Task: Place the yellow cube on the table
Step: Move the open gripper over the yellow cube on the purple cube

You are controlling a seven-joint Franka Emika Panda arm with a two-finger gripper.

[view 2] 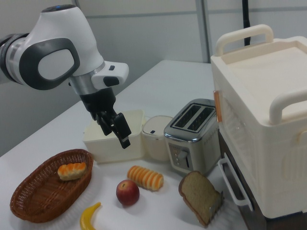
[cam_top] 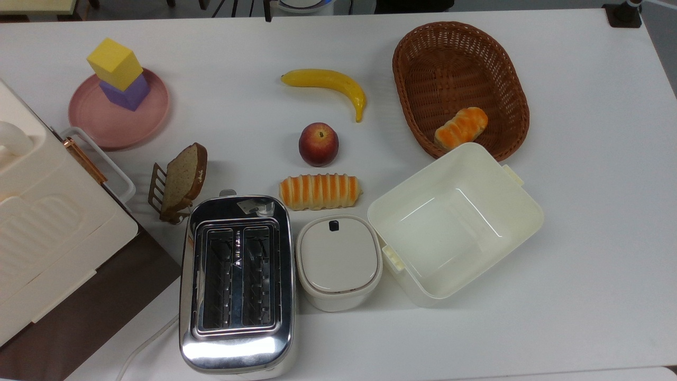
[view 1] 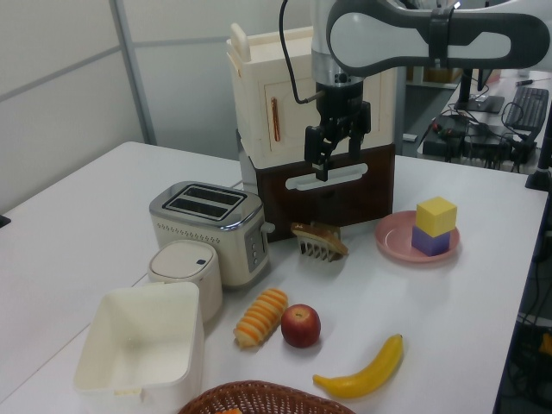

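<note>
Top view, cube: the yellow cube [cam_top: 115,63] sits on top of the purple cube [cam_top: 126,91], both on the pink plate [cam_top: 119,127] near the top view's left edge.
Left view, cube: the same stack stands on the plate at the left view's right, the yellow cube [view 1: 436,215] square on its purple partner and touching nothing else.
Claw: the claw [view 1: 326,156] hangs in the air in front of the cream cabinet [view 1: 285,95], well apart from the plate; its fingers stand wide apart with nothing between them.
Right view, claw: the claw [view 2: 118,131] points down over the counter [view 2: 158,206], empty.
Done: nothing that shows; the cube is not yet gripped or lifted.
Left: judged from this, the whole job: reach the plate, take the yellow cube off the purple one, set it on bare counter [cam_top: 592,159].
Free space: open counter lies beside the plate and around the banana [cam_top: 328,84].
</note>
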